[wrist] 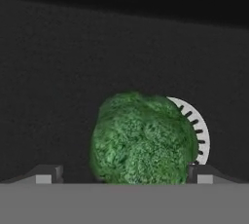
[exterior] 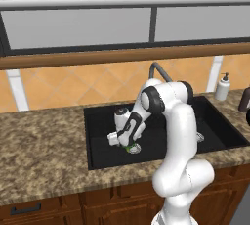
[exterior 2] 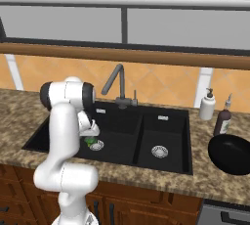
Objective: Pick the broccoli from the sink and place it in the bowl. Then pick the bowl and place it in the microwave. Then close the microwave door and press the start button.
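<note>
Sink (exterior 2: 161,121): black double basin set in a speckled stone counter (exterior: 39,141).
Bowl (exterior 2: 230,154): black, on the counter right of the sink.
Gripper (wrist: 124,174): low in the left basin, jaws spread wide, one fingertip either side of the broccoli, nothing gripped.
Broccoli (wrist: 141,140): green lump on the basin floor, partly covering the silver drain (wrist: 199,130).
</note>
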Robot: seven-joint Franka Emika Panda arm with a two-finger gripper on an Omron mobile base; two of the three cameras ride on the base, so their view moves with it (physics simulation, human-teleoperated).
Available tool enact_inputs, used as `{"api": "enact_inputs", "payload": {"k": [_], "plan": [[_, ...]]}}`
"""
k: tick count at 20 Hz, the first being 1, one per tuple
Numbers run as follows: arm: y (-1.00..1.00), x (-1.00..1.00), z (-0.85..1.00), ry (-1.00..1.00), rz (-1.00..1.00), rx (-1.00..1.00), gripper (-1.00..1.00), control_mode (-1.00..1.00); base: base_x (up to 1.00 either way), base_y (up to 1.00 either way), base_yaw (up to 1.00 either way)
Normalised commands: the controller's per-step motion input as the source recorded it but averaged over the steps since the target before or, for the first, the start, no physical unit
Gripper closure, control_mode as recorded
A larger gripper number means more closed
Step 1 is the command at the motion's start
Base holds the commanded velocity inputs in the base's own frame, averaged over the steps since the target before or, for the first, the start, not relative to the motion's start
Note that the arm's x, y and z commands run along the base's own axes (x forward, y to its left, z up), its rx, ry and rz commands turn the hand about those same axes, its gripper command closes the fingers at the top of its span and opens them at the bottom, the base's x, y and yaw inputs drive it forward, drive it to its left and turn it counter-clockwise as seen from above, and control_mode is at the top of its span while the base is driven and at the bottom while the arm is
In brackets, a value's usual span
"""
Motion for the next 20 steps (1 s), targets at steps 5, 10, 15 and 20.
{"api": "enact_inputs", "payload": {"k": [5,10,15,20], "plan": [[-0.12,0.15,-0.31,-0.11,0.0,0.0,-1.0,-1.0,0.0,0.0,0.0],[-0.16,0.01,-0.48,-0.02,0.0,-0.02,-1.0,-1.0,0.0,0.0,0.0],[-0.5,-0.09,-0.47,0.0,0.02,-0.01,-1.0,-1.0,0.0,0.0,0.0],[-0.42,-0.32,-0.16,0.0,0.06,0.0,-1.0,-1.0,0.0,0.0,0.0]]}}
